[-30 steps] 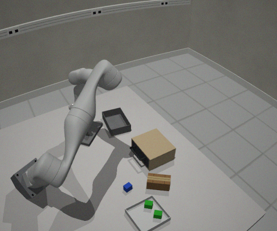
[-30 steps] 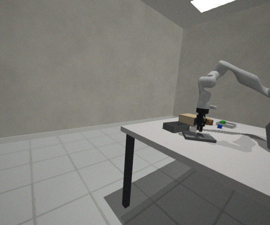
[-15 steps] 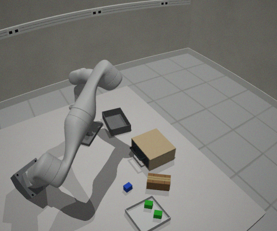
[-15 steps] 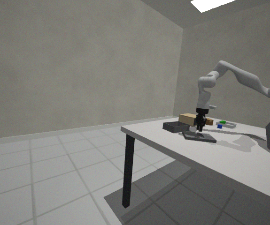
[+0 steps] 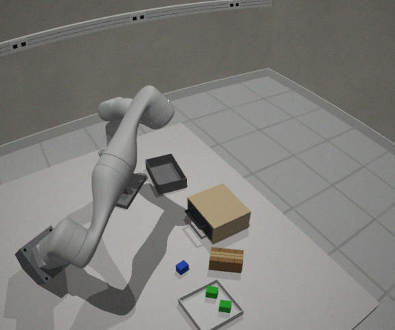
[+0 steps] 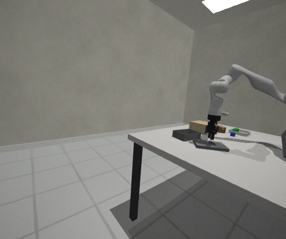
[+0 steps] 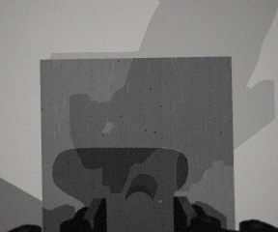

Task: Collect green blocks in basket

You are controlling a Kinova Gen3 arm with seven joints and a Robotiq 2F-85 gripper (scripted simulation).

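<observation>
My gripper (image 6: 211,139) (image 7: 140,215) is partly open, with nothing held. It points down just above the dark grey lid (image 6: 222,147) (image 7: 192,97), which lies flat on the table; the arm hides the gripper in the top view. The metal box (image 5: 174,186) (image 6: 186,135) is dark, uncovered and beside the lid; no block shows inside. Green blocks (image 5: 211,291) (image 5: 224,306) (image 6: 236,129) sit inside the low grey-walled basket (image 5: 225,322) (image 6: 243,134). The light wooden cabinet (image 5: 220,205) (image 6: 197,126) has its dark drawer front (image 5: 196,218) standing a little out. The drawer's inside is hidden.
A blue block (image 5: 182,267) (image 6: 232,134) stands on the table between my base and the basket. A brown box-shaped object (image 5: 225,264) (image 6: 222,129) with a light strip on top stands between the cabinet and the basket. The arm reaches over the table's left side in the top view.
</observation>
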